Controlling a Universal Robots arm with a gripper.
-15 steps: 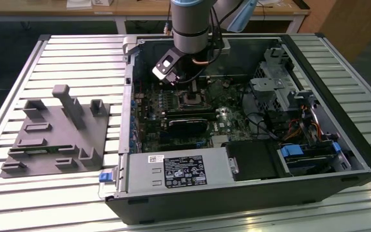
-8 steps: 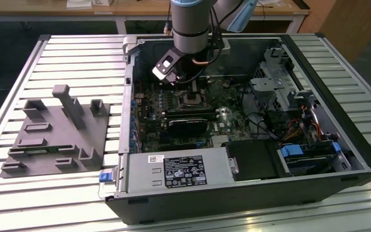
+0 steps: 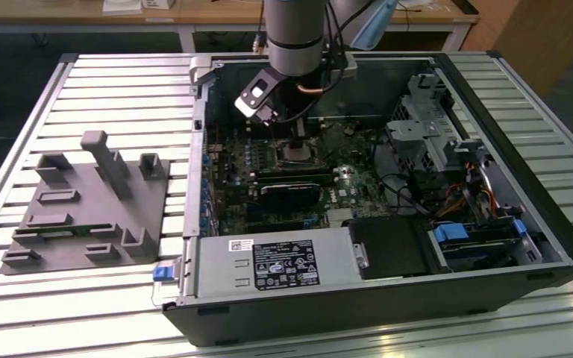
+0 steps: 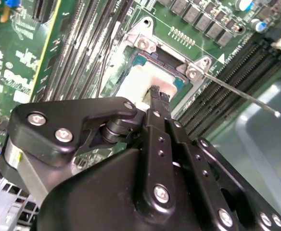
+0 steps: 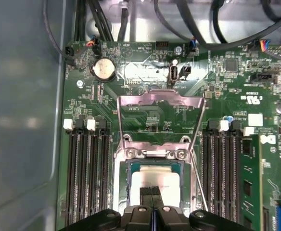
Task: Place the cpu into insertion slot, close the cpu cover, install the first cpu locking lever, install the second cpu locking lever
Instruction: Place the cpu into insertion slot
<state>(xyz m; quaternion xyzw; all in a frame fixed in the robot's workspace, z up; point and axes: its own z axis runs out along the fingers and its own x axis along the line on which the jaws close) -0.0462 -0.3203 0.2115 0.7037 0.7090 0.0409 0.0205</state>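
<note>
The cpu (image 5: 170,182) lies flat in the insertion slot (image 5: 122,192), its pale metal top (image 4: 133,79) showing in both wrist views. My gripper (image 5: 151,191) is shut, and its two black fingertips (image 4: 156,92) sit together right over the chip's top; I cannot tell if they touch it. The cpu cover (image 5: 159,96) stands swung open behind the socket, with the board visible through its window. A thin locking lever (image 4: 241,94) sticks out free beside the socket. In the exterior view the gripper (image 3: 284,125) hangs inside the case just above the socket (image 3: 295,153).
The open computer case (image 3: 555,224) lies on a slatted metal table. Memory slots (image 5: 85,163) flank the socket on both sides. A black card (image 3: 292,195), a power supply (image 3: 277,262) and drive bays (image 3: 436,127) crowd the case. A grey fixture (image 3: 87,201) sits on the exterior view's left.
</note>
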